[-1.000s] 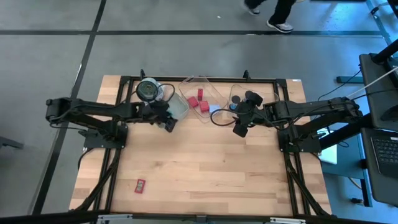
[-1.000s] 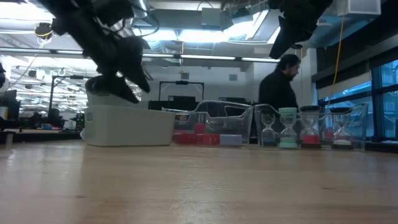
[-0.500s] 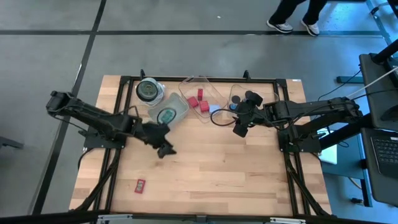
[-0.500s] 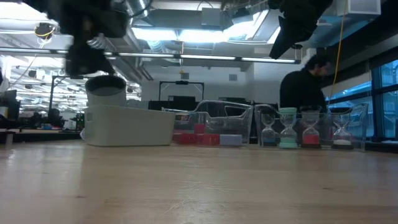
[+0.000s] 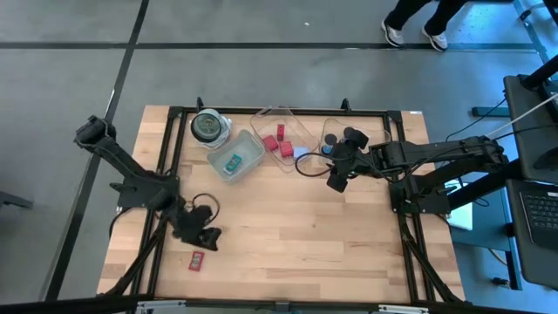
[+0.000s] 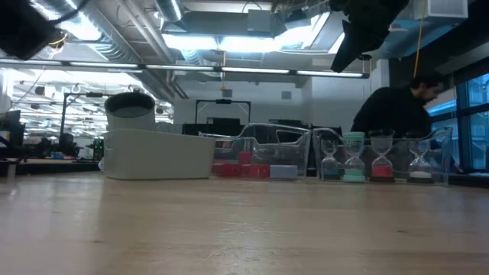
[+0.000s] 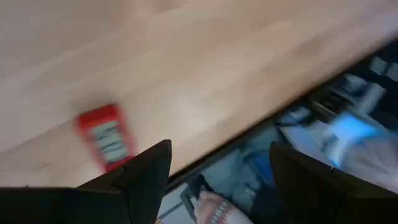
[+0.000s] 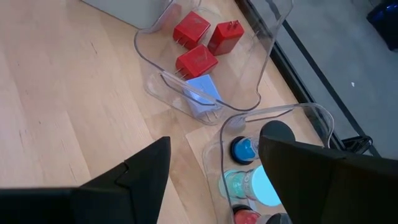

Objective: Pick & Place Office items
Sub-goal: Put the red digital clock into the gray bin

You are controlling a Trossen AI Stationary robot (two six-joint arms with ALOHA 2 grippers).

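Observation:
A small red flat rectangle lies flat on the table near the front left; it also shows in the left wrist view. My left gripper is open and empty, above the table just far-right of it. A teal rectangle lies in the left clear tray. Red blocks and a pale-blue rectangle lie in the middle tray. Hourglasses with coloured sand stand in the right tray. My right gripper hovers open and empty near those trays.
A round clear jar with a dark lid stands at the back left beside the trays. The table's front edge is close to the red rectangle. Bare wood fills the table's middle. A person moves beyond the far edge.
My left gripper has swung away from the left tray toward the table's near-left, ending over the red rectangle. A teal rectangle now shows in the left tray where the gripper was. My right arm has kept still. The person behind has walked rightward.

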